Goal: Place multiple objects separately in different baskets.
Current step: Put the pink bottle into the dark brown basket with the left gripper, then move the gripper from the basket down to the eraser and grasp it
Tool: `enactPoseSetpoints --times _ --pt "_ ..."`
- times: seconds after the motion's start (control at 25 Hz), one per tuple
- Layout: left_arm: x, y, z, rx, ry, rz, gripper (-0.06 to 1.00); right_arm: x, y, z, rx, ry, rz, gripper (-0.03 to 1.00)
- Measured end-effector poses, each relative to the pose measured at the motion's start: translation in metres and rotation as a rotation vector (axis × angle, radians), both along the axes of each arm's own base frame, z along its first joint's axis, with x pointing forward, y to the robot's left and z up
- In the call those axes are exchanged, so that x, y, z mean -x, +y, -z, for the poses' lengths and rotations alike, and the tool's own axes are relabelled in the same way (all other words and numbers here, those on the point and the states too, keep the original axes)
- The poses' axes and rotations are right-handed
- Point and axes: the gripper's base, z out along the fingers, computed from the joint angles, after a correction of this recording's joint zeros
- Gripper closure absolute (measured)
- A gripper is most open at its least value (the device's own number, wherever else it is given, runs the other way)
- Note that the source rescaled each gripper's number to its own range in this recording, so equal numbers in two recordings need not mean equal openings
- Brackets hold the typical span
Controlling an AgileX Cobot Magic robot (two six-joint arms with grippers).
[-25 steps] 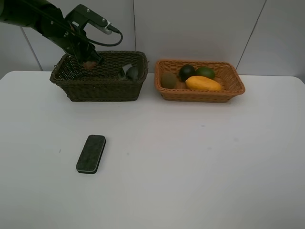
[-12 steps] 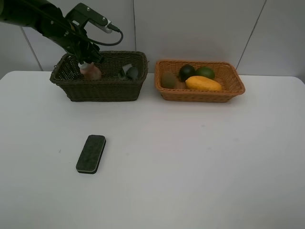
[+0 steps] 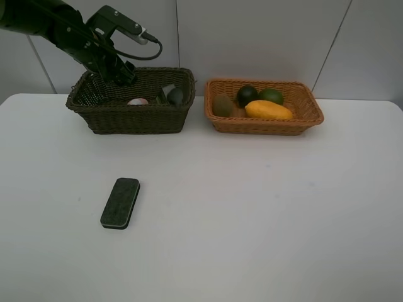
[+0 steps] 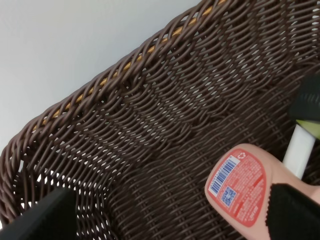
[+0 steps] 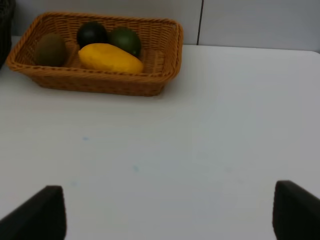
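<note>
My left gripper (image 3: 123, 75) hangs open and empty over the back left of the dark olive-brown basket (image 3: 101, 119); in the left wrist view (image 4: 167, 217) its jaws stand wide apart. The pink bottle (image 3: 137, 101) lies inside that basket, seen close in the left wrist view (image 4: 239, 186), next to the white marker (image 4: 299, 150) and the dark green bottle (image 3: 175, 95). The orange-tan basket (image 3: 264, 128) holds the kiwi (image 3: 223, 105), mangosteen (image 3: 247, 94), lime (image 3: 272, 95) and mango (image 3: 269, 110). The black eraser (image 3: 120, 202) lies on the table. My right gripper (image 5: 170, 220) is open above bare table.
The white table (image 3: 252, 207) runs wide in front of both baskets. A grey panelled wall (image 3: 264, 38) stands right behind them. A black cable (image 3: 150, 50) loops off the left arm above the dark basket.
My left gripper let go of the pink bottle, which dropped from the fingers and now lies on the floor of the dark basket. The gripper stays above it.
</note>
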Motion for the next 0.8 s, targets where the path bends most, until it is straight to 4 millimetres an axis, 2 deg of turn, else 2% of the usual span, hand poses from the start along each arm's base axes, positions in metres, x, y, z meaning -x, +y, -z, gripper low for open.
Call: enactPoseSetpoints --times 0.2,0.4,0.44,0.6,0.8 --pt "0.001 0.000 -0.003 0.005 0.003 -0.008 -0.06 0.000 0.000 0.000 0.000 0.000 0.000 -0.03" --pt "0.010 0.004 -0.027 0.045 0.005 -0.060 -0.06 0.000 0.000 0.000 0.000 0.000 0.000 -0.03" --pt "0.010 0.004 -0.027 0.045 0.005 -0.060 -0.06 0.000 0.000 0.000 0.000 0.000 0.000 -0.03" --pt "0.026 0.009 -0.052 0.117 0.055 -0.176 -0.06 0.000 0.000 0.000 0.000 0.000 0.000 -0.03" --pt "0.047 0.015 -0.073 0.197 0.112 -0.289 -0.06 0.000 0.000 0.000 0.000 0.000 0.000 -0.03"
